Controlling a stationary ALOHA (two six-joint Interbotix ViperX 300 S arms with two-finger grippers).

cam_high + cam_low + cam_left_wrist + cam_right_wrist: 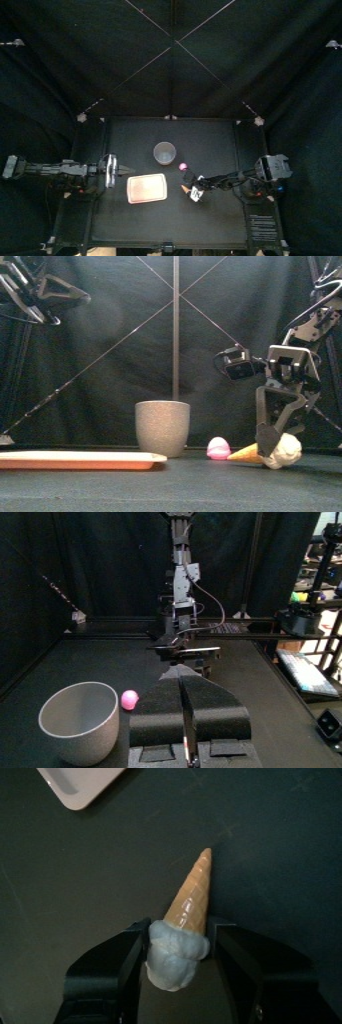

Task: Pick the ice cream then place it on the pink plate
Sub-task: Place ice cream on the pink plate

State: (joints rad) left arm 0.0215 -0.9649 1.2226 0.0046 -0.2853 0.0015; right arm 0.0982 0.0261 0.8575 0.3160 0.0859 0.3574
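The ice cream [187, 908] has an orange cone and a pale scoop. It lies low over the table at the right [271, 450], cone tip pointing toward the pink plate [80, 460]. My right gripper [181, 933] comes down on it, its jaws pressed against both sides of the scoop. The plate [147, 188] lies flat left of that gripper [198, 188], and one corner of it [83, 786] shows past the cone's tip. My left gripper [189, 724] rests at the table's left side [114, 165], jaws together and holding nothing.
A tall grey speckled cup [163, 427] stands behind the plate near the table's middle [164, 152]. A small pink egg-shaped toy [218, 448] lies between the cup and the ice cream, also seen beside the cup [130, 699].
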